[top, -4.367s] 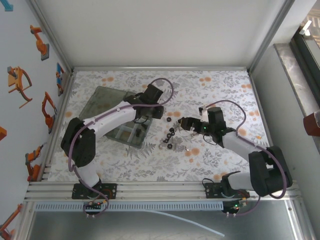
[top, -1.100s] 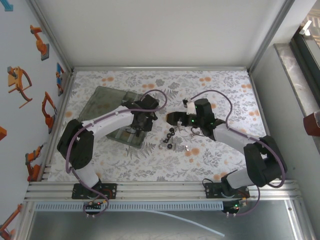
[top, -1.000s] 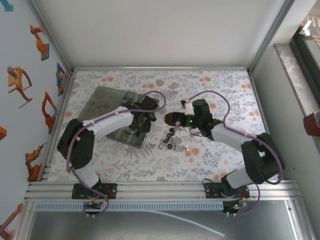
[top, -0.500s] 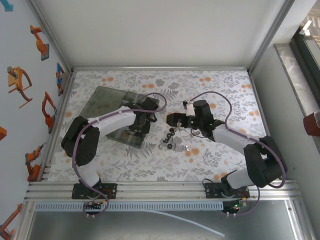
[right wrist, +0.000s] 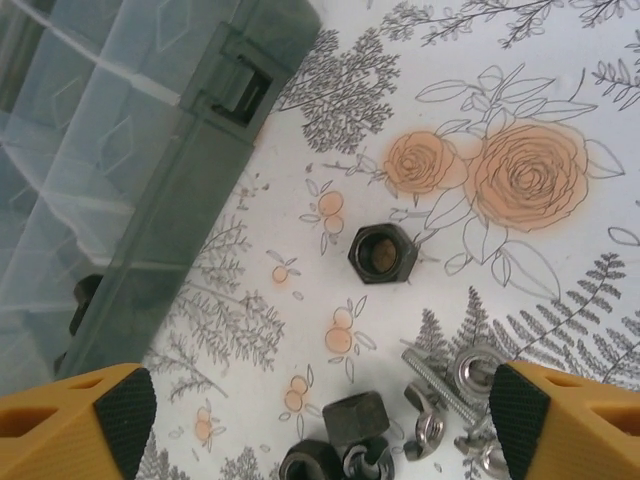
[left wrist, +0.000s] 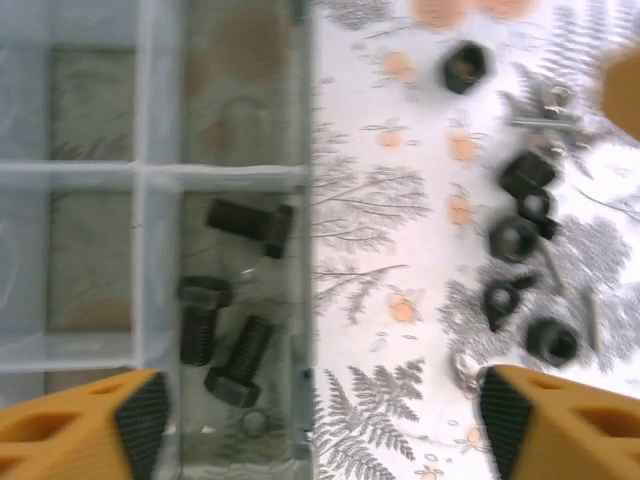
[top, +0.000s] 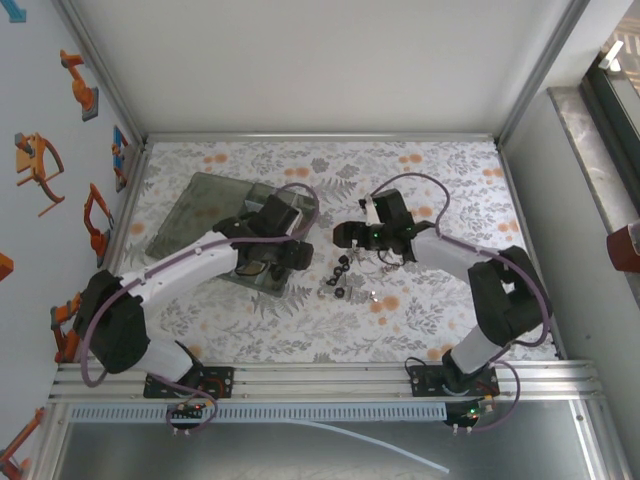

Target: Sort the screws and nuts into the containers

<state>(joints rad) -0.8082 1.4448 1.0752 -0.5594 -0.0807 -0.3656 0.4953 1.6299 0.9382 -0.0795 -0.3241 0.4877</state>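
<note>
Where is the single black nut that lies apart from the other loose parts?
In the right wrist view the nut lies alone on the floral mat, right of the organizer box, just above the pile of nuts and screws.

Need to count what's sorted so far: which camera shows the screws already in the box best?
The left wrist view: three black screws lie in one compartment of the box, seen close from straight above. The right wrist view catches a dark glimpse through the box wall. In the top view they are too small to tell.
</note>
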